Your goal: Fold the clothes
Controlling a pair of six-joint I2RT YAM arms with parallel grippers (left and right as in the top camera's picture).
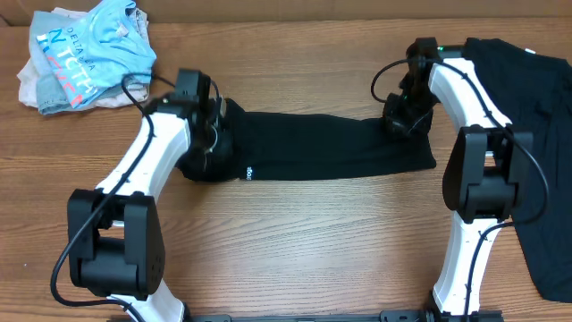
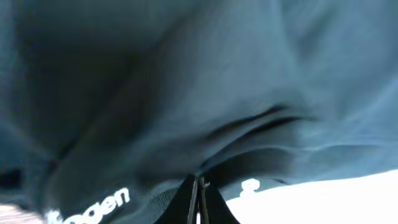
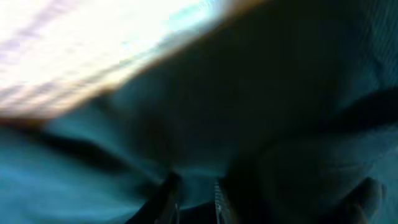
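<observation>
black t-shirt edge between tightly closed left jaws; right jaws blurred, state unclear

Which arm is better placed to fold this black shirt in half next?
Left, probably: the left hand is shut on the black shirt at its logo end; the right hand is at the other end, grip blurred.
</observation>
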